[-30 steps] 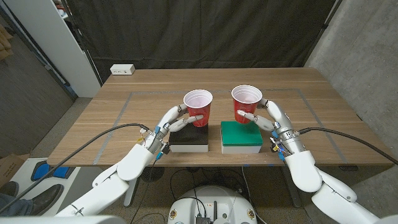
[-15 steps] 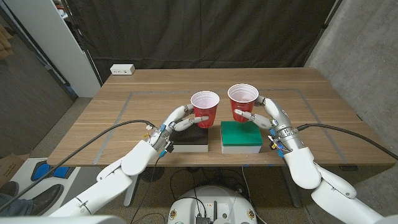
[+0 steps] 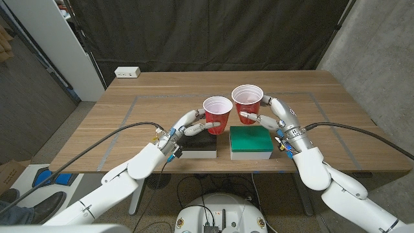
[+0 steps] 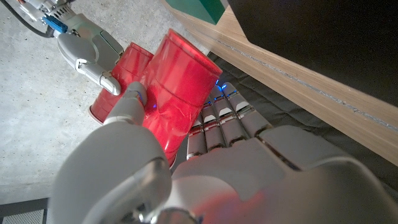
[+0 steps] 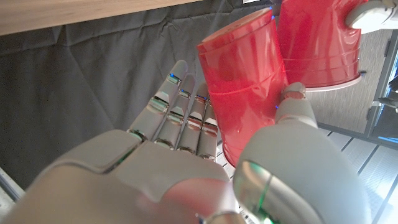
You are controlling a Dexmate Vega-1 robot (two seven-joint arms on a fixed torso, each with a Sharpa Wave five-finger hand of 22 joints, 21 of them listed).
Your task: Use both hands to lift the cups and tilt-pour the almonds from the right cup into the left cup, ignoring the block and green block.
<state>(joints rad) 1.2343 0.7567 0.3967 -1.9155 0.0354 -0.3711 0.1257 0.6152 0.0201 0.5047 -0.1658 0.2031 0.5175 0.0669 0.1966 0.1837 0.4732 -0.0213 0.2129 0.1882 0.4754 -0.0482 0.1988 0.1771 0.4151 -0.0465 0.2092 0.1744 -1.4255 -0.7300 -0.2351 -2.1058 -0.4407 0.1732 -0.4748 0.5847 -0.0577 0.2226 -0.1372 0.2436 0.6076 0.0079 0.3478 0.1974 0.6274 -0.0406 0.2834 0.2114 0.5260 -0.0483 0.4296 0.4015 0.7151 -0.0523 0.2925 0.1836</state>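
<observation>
Two red cups hang in the air above the blocks, close side by side. My left hand (image 3: pixel 187 125) grips the left cup (image 3: pixel 217 114), seen up close in the left wrist view as the left cup (image 4: pixel 177 81) wrapped by my left hand (image 4: pixel 186 168). My right hand (image 3: pixel 275 118) grips the right cup (image 3: pixel 248 103), slightly higher, its rim near the left cup's rim. The right wrist view has the right cup (image 5: pixel 242 81) in my right hand (image 5: pixel 205 162), with the left cup (image 5: pixel 317 40) just beyond. I cannot see almonds inside either cup.
A black block (image 3: pixel 198 144) and a green block (image 3: pixel 251 141) on a white base lie side by side near the table's (image 3: pixel 116 123) front edge, under the cups. A white power strip (image 3: pixel 127 72) sits at the far left corner.
Both cups have moved toward each other. They now hang almost touching over the gap between the blocks.
</observation>
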